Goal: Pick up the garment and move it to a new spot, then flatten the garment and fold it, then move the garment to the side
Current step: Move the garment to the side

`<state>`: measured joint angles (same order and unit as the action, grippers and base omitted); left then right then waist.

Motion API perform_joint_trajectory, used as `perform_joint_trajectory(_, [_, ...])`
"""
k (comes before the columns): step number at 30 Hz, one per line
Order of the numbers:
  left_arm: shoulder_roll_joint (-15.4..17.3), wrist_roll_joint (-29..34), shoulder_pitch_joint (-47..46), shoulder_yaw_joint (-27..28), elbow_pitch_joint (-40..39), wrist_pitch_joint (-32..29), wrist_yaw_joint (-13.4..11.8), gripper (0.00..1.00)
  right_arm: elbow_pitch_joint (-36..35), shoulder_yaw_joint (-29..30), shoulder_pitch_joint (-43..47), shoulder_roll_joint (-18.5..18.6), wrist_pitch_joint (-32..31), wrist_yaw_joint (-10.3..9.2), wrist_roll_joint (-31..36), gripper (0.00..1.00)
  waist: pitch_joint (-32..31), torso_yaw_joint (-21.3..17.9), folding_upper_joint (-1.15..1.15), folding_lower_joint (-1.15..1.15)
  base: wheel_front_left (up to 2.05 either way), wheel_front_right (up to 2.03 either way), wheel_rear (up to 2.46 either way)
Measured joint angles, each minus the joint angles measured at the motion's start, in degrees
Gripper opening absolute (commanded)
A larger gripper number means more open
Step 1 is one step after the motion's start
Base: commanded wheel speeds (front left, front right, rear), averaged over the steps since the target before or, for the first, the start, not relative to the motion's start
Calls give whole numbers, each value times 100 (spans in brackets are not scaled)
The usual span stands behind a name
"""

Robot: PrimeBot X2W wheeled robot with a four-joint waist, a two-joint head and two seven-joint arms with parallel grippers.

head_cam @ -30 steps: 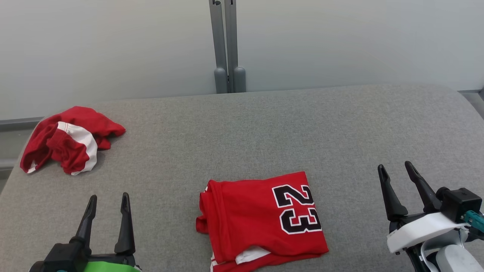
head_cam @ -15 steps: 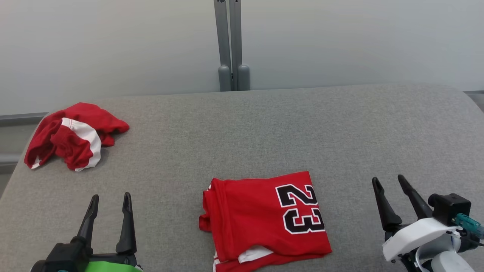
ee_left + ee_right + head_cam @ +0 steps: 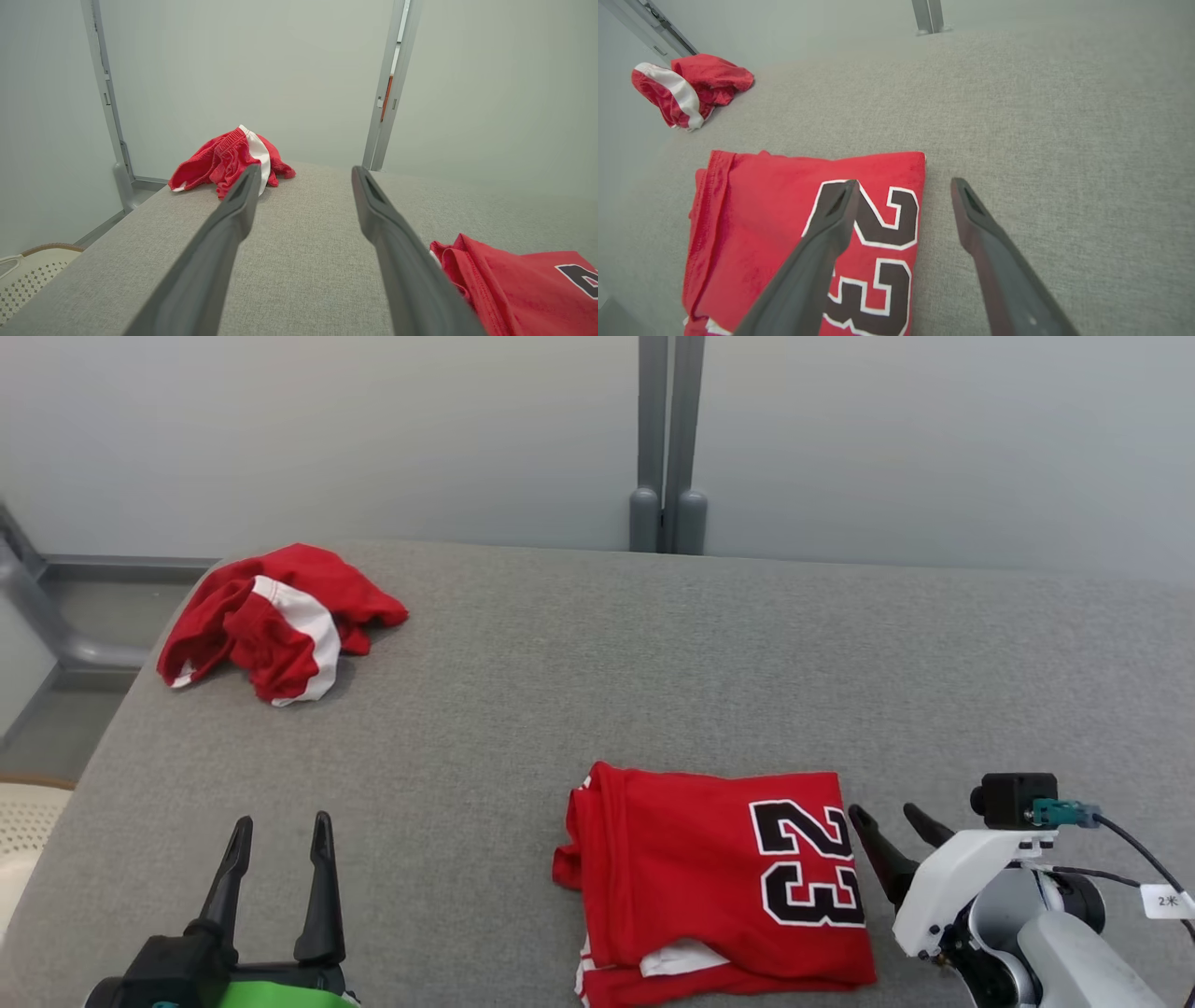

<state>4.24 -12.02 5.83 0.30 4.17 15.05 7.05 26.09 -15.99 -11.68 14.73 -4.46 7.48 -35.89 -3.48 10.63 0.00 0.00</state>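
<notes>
L gripper (image 3: 284, 821) + R gripper (image 3: 882, 814) wide open, empty | R by jersey (image 3: 719, 877) edge, lower right, contact unclear | risk: grabs top layer only → fold opens

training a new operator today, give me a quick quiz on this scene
1. True or false: the left pincer and the right pincer are both open.
2. Which number shows on the folded jersey? A 32, B 23, C 13.
3. Fill in: the crumpled garment lies nearer the ___ pincer.

Key: 1 true; 2 B; 3 left.
</notes>
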Motion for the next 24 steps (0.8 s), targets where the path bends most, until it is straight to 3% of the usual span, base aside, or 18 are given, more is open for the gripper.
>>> perform_joint_trajectory(7, [1,24,-5,-87,58,0,10,100,960,46,-179,-56,-712,0,-345,100,49,459,0,0,0,0,0])
perform_joint_trajectory(14, [21,23,-5,-89,81,0,25,100,1358,113,-257,-146,-1165,0,-633,100,106,785,0,0,0,0,0])
perform_joint_trajectory(18, [22,24,-7,-83,92,0,26,100,1374,86,-280,-143,-1123,0,-671,0,123,796,0,0,0,0,0])
perform_joint_trajectory(24, [20,45,-42,-198,49,0,32,100,1241,-71,-396,-62,-944,0,-681,0,108,630,0,0,0,0,0])
